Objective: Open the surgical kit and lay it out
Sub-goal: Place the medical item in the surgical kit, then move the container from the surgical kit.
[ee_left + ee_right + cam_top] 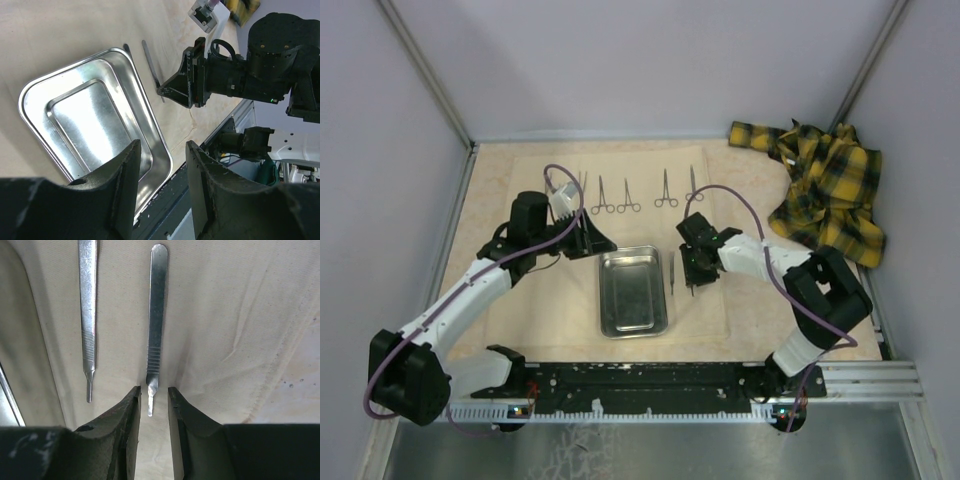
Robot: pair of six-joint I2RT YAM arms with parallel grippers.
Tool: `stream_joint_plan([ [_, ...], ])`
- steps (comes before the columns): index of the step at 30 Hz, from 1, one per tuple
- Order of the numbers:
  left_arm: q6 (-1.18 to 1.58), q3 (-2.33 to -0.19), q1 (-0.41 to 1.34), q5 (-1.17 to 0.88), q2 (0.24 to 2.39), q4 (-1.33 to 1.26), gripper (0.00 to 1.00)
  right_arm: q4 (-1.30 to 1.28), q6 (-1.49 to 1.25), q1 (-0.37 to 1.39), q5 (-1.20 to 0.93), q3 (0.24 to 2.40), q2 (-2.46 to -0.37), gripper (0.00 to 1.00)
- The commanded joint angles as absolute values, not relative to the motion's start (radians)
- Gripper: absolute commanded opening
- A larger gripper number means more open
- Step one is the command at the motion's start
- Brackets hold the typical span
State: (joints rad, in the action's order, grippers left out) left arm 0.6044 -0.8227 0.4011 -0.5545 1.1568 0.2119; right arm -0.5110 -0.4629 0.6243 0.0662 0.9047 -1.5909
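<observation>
The pale beige cloth wrap [520, 300] lies spread flat on the table. The steel tray [632, 305] sits empty at its middle and also shows in the left wrist view [150, 117]. Several ring-handled forceps [628, 196] lie in a row along the far edge. My right gripper [692, 280] is low over the cloth, right of the tray. In the right wrist view it [153, 391] is open, its tips either side of the thin end of a flat metal handle [156, 315]. A second handle [88, 315] lies to the left. My left gripper [164, 146] is open and empty above the tray's far edge.
A yellow-and-black plaid cloth [825, 190] is bunched at the back right corner. The black base rail [650, 385] runs along the near edge. Grey walls close the table on three sides. The left arm [480, 280] reaches over the cloth's left part.
</observation>
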Motion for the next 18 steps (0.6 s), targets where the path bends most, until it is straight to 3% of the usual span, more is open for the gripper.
stream_joint_plan([
  [1,0.585,-0.853,0.397,-0.566,1.125,0.228,0.47,-0.551,-0.45,0.612,0.076,0.944,-1.505,0.29],
  [9,0.571,-0.911,0.393,-0.551,1.085,0.298,0.48,-0.578,-0.515,0.646,0.03,0.967,-1.356,0.3],
  [18,0.568,-0.955,0.385,-0.533,0.998,0.366,0.49,-0.56,-0.59,0.764,0.054,1.03,-1.466,0.3],
])
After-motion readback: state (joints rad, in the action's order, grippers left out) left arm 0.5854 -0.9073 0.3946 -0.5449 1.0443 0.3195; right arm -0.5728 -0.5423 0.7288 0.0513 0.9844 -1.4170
